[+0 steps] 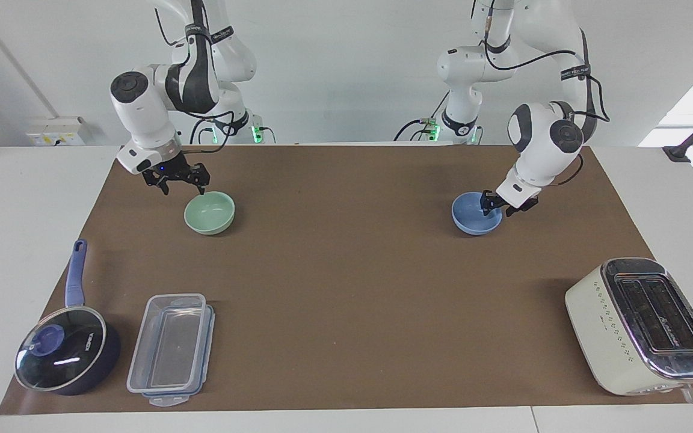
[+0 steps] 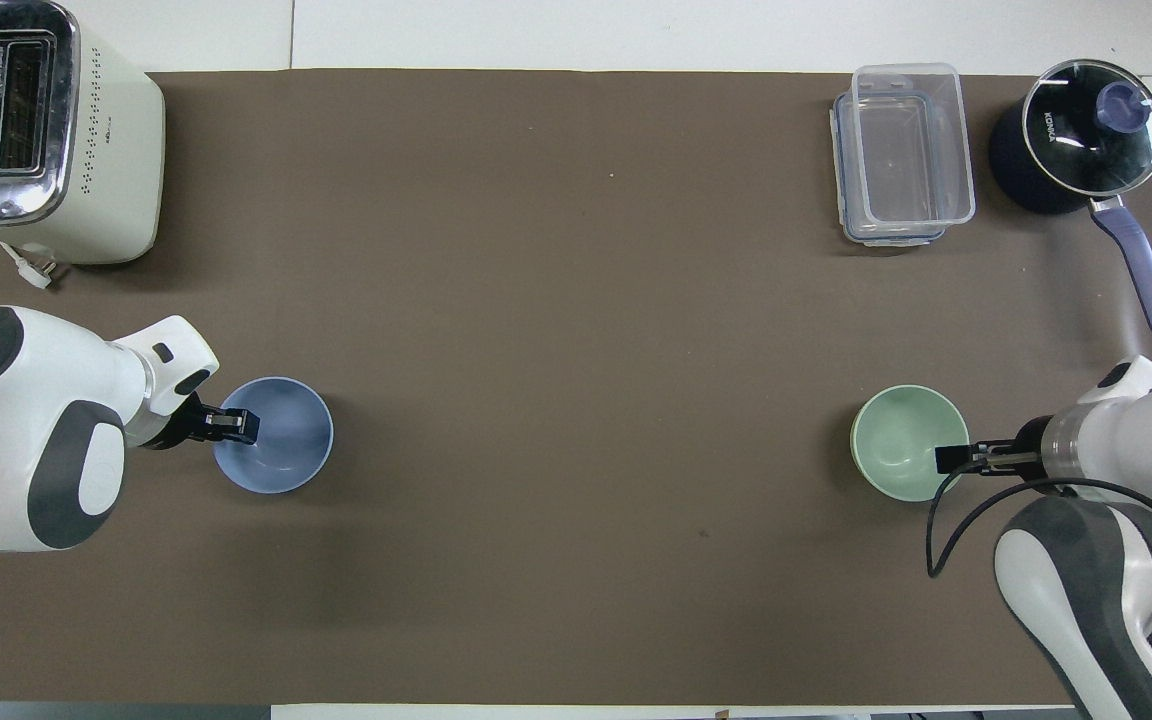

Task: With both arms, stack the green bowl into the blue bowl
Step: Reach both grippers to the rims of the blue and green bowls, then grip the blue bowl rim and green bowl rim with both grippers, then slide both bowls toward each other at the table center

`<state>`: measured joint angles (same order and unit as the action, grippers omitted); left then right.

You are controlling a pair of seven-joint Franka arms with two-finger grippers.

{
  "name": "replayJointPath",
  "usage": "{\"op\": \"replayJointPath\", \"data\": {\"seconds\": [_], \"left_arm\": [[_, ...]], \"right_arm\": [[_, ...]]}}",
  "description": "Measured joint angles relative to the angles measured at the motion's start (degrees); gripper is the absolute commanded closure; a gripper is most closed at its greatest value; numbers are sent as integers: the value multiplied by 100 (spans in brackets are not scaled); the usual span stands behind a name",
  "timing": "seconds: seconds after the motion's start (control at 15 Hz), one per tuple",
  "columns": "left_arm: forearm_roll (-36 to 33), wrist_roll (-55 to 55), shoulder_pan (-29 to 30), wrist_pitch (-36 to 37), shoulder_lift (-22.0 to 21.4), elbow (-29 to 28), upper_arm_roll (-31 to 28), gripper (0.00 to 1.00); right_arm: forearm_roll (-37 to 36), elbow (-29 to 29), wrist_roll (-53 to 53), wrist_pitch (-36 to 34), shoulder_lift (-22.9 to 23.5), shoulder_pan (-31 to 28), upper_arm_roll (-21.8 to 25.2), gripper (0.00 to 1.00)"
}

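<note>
The left pincer (image 1: 498, 208) is down at the rim of the blue bowl (image 1: 473, 216), at the part of the rim toward the left arm's end of the counter (image 1: 346, 270). Its fingers stand a little apart and straddle the rim, one tip inside the bowl and one outside (whether they already press the wall cannot be told). In the overhead view the left pincer (image 2: 236, 425) covers that same edge of the blue bowl (image 2: 281, 440), which rests on the brown mat toward the left arm's end, well in from the counter's edges.

The right pincer (image 1: 182, 185) hangs just above the green bowl (image 1: 209, 213), over the part of its rim toward the right arm's end and the robots' edge. Its fingers are spread apart, hold nothing, and appear not yet to touch the bowl. From above, the right pincer (image 2: 958, 459) overlaps the edge of the green bowl (image 2: 904, 442), which sits on the mat toward the right arm's end, level with the blue bowl and well apart from it.

A toaster (image 1: 641, 325) occupies the corner away from the robots at the left arm's end. A lidded saucepan (image 1: 67, 349) and a clear plastic container (image 1: 171, 347) sit side by side at the corner away from the robots at the right arm's end.
</note>
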<state>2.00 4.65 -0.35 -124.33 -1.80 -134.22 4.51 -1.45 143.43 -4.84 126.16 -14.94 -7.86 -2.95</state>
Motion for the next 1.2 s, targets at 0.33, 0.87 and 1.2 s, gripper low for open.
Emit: {"op": "replayJointPath", "data": {"seconds": [0.33,0.87,1.2], "left_arm": [[0,9,-3,-3,-12,23,3,100],[352,-1199,-1341,1179,551,2116,85,100],[383,-2830,-3029,535,816,2014,141,100]], "right_arm": [[0,315,-29,614,413,-21,1,10],[2,369,-36,675,422,-15,-1,100],[57,259,-36,380,274,-5,-12,100]]}}
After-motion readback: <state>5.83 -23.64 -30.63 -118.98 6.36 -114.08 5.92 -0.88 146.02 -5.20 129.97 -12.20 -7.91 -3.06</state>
